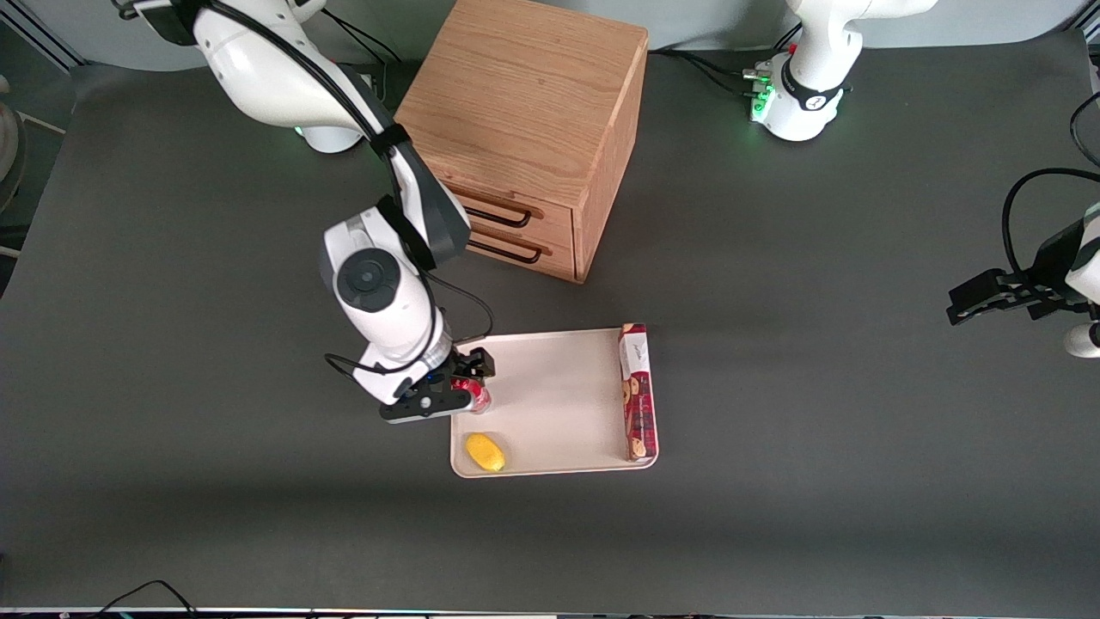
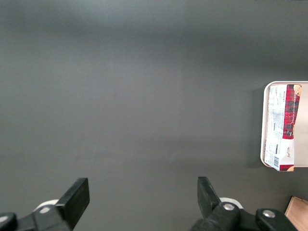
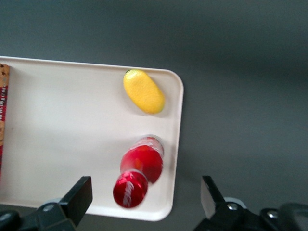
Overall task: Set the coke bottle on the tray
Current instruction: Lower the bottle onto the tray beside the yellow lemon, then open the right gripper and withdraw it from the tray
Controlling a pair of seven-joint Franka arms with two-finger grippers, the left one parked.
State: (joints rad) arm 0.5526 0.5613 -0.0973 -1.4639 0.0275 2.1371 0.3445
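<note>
My claw (image 1: 464,384) hangs wide open right above the coke bottle (image 3: 138,171), which stands on the tray (image 3: 72,144) near its edge, beside a lemon (image 3: 143,91).

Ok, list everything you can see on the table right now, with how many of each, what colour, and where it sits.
coke bottle: one, red, upright on the tray near its edge toward the working arm's end.
tray: one, cream-white, nearer the front camera than the cabinet.
lemon: one, yellow, on the tray, nearer the front camera than the bottle.
biscuit box: one, red, along the tray's edge toward the parked arm's end.
drawer cabinet: one, wooden, two drawers.
gripper: one, black, open, above the bottle.
</note>
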